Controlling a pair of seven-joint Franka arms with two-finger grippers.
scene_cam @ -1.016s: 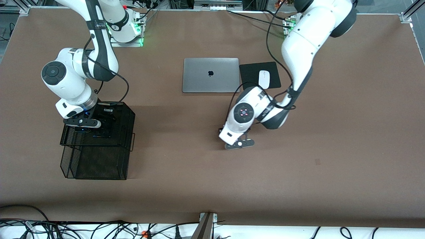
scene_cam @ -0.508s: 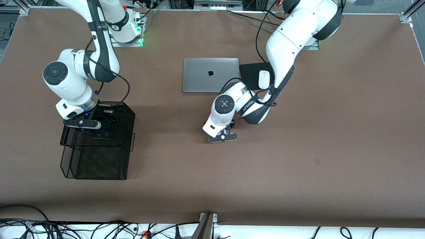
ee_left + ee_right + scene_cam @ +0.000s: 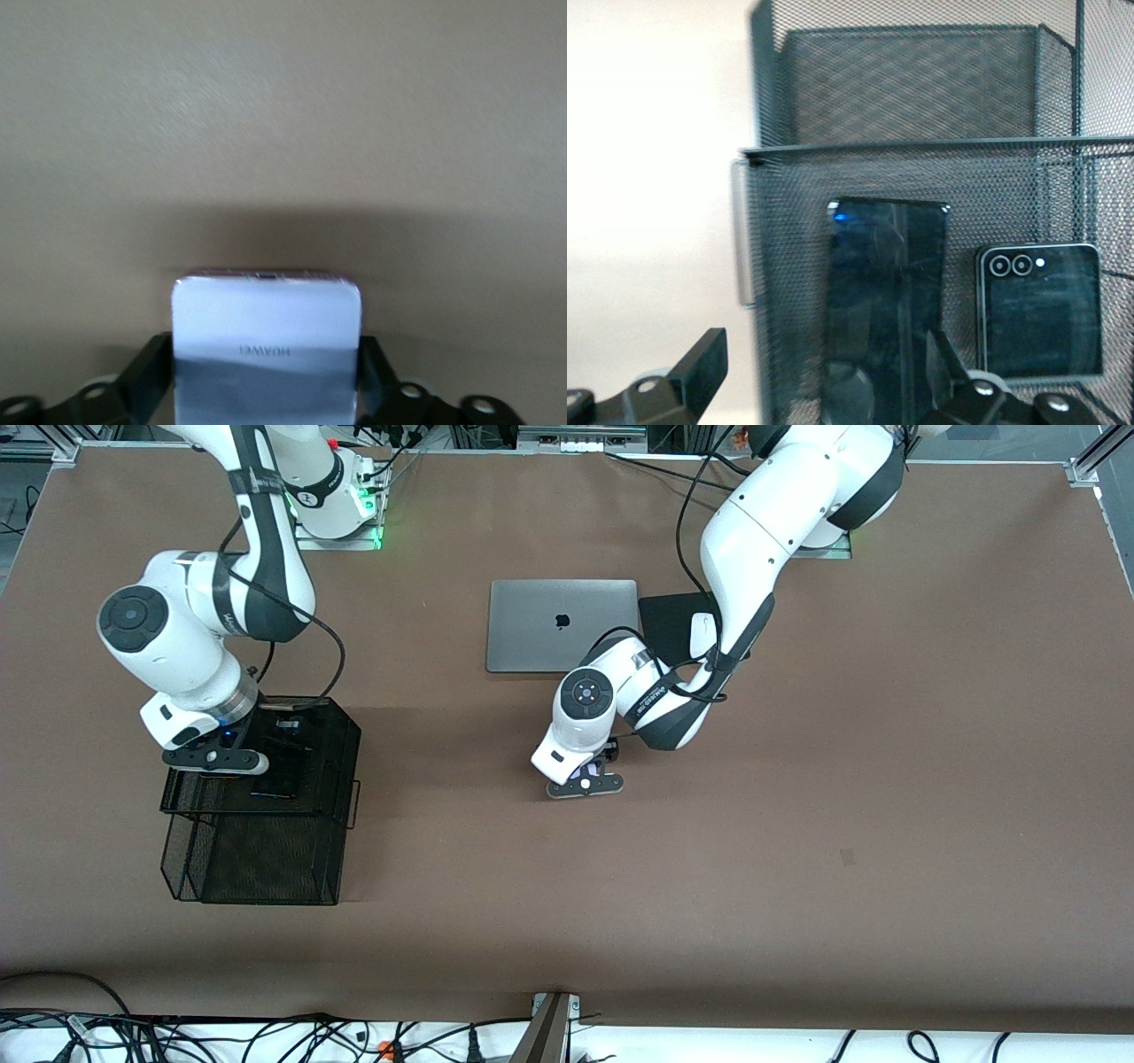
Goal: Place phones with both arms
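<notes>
mesh organizer (image 3: 257, 850), black wire, stands nearest the front camera at the right arm's end of the table. on its upper tray lie the long black phone (image 3: 884, 305) and, just beside it, the small squarish black phone (image 3: 1041, 310), whose two camera lenses and flash dot show; no writing can be read on either. the right gripper (image 3: 215, 760) hangs over that tray, its fingers (image 3: 700, 363) spread wide and holding nothing, one finger outside the tray wall and the other over the long phone.

near the table's middle the left gripper (image 3: 585, 784) is over bare brown table (image 3: 797, 824), its fingers (image 3: 146, 376) opening at the two sides of the pale lavender-white phone (image 3: 266, 350); the word huawei runs across the phone's back, seen upside down in the wrist view.

farther from the camera lies a closed silver laptop (image 3: 562, 625) with a dark apple logo on its lid. beside it, toward the left arm's end, a black mouse pad (image 3: 664, 615) carries a white mouse (image 3: 702, 636), both partly covered by the left arm.
</notes>
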